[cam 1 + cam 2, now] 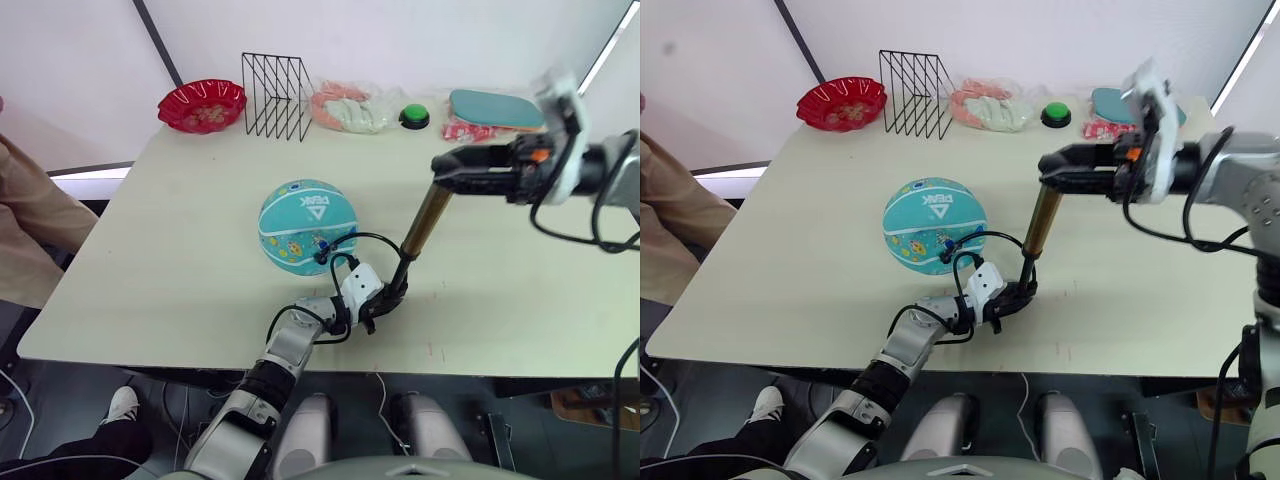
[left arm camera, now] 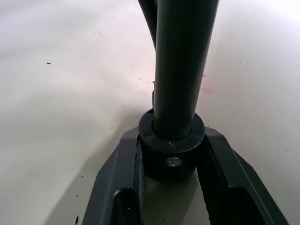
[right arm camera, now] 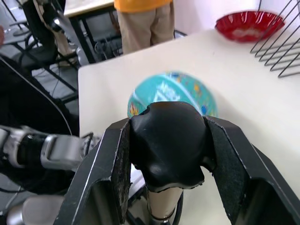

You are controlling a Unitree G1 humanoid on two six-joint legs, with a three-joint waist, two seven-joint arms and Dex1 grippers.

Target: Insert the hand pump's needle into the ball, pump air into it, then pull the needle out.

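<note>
The teal ball rests at the middle of the cream table. The hand pump stands tilted to its right, gold barrel on top and a black shaft below. My left gripper is shut on the black end cap at the tabletop. My right gripper is shut on the black handle at the top. The thin black hose loops from the pump's foot to a small fitting against the ball's near side. The needle itself is hidden there.
Along the far edge stand a red bowl, a black wire rack, a bag of pink and white items, a green button and a teal paddle. A person stands at the table's left.
</note>
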